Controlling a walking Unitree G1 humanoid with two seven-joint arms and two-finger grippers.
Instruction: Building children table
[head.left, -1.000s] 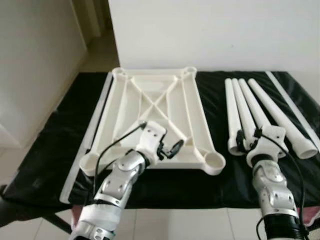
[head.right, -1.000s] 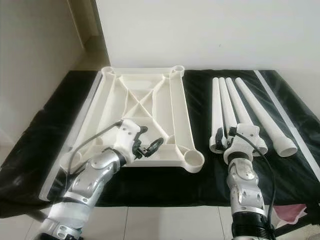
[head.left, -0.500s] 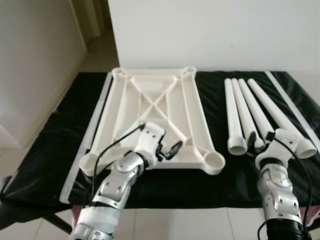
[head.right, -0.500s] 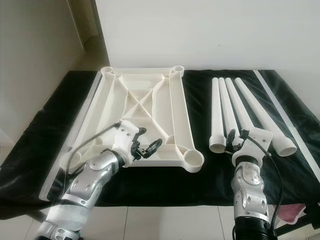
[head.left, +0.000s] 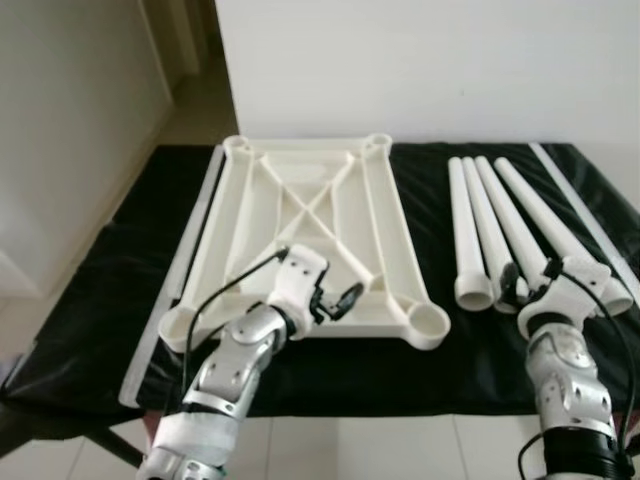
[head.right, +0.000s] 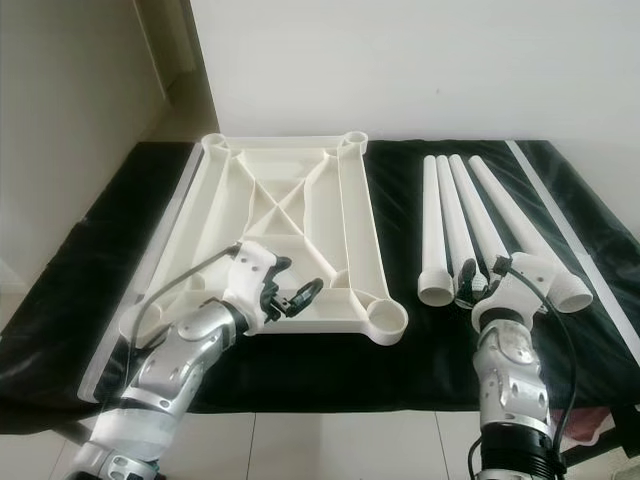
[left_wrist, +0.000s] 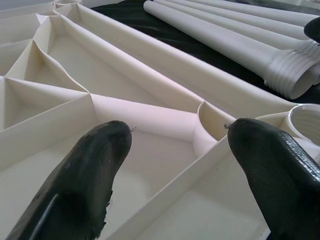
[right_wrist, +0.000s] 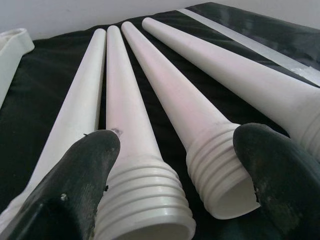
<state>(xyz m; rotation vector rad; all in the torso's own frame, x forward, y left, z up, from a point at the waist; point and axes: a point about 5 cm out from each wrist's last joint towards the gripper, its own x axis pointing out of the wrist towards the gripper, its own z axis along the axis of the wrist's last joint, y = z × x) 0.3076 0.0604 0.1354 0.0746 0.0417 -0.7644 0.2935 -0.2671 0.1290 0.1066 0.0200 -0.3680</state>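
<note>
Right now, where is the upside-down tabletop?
The tabletop lies on the black cloth at the robot's left, beside the four legs.

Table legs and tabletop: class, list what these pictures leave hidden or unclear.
- Table legs: right hand covers two threaded ends in the eye views.
- Tabletop: its face lies downward, unseen; left hand covers part of the near rim.
- Black cloth: whatever supports it is covered.
</note>
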